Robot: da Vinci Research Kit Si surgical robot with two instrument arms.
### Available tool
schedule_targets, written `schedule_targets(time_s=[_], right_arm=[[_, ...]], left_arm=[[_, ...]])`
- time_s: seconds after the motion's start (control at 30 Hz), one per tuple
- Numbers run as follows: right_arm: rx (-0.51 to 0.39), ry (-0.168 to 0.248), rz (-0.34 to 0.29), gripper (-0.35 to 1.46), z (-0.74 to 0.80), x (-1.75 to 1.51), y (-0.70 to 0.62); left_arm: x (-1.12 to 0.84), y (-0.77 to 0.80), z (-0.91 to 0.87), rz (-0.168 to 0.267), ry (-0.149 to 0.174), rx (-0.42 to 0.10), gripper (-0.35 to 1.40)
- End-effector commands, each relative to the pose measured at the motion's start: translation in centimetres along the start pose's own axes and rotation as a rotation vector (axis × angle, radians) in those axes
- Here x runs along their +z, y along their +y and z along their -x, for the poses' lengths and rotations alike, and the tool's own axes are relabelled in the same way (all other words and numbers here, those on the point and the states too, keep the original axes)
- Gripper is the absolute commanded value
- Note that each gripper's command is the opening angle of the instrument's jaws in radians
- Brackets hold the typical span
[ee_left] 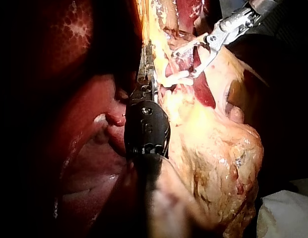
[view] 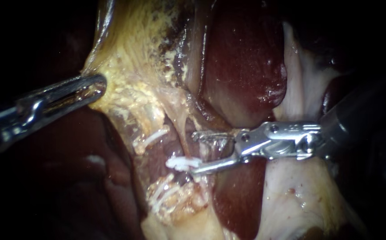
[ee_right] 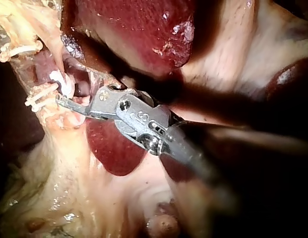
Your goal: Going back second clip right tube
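Note:
A white clip point(view: 181, 163) sits across a thin pale tube point(view: 180, 126) in the dissected cleft below the gallbladder. My right instrument point(view: 196, 152) comes in from the right with its jaws open and nothing between them; the lower jaw's tip lies right beside the clip. The clip point(ee_right: 62, 79) shows just ahead of those jaws point(ee_right: 69, 95) in the right wrist view. My left instrument point(view: 98, 85) holds the edge of the yellowish gallbladder tissue point(view: 130, 75) at the upper left, jaws shut on it point(ee_left: 145, 52). The right instrument point(ee_left: 191, 60) also shows open in the left wrist view.
Dark red liver point(view: 246, 66) lies behind the right instrument's jaws, and another lobe point(view: 237, 200) lies beneath them. Pale membrane point(view: 299, 191) spreads under its shaft. Other white clips point(view: 166, 195) and fatty tissue lie just below the clip.

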Motion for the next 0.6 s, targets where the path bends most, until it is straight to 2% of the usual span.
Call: schedule_targets(time_s=[0.03,0.23,0.37,0.47,0.6], right_arm=[[-0.019,0.000,-0.002,0.60,-0.01,-0.03,0.00],[-0.145,0.002,-0.012,0.60,-0.09,-0.21,-0.04],[-0.212,0.021,-0.020,0.60,-0.23,-0.38,-0.03],[-0.238,0.042,-0.016,0.60,-0.35,-0.51,-0.01],[-0.241,0.042,0.001,0.60,-0.45,-0.67,0.00]], left_arm=[[0.00,0.00,0.00,0.000,0.000,0.001,-0.35],[0.01,0.00,-0.02,0.001,-0.001,0.001,-0.35],[0.05,0.00,-0.05,0.005,-0.004,0.002,-0.35],[0.08,0.00,-0.07,0.003,-0.005,0.002,-0.35],[0.11,0.00,-0.10,0.002,-0.006,0.003,-0.35]])
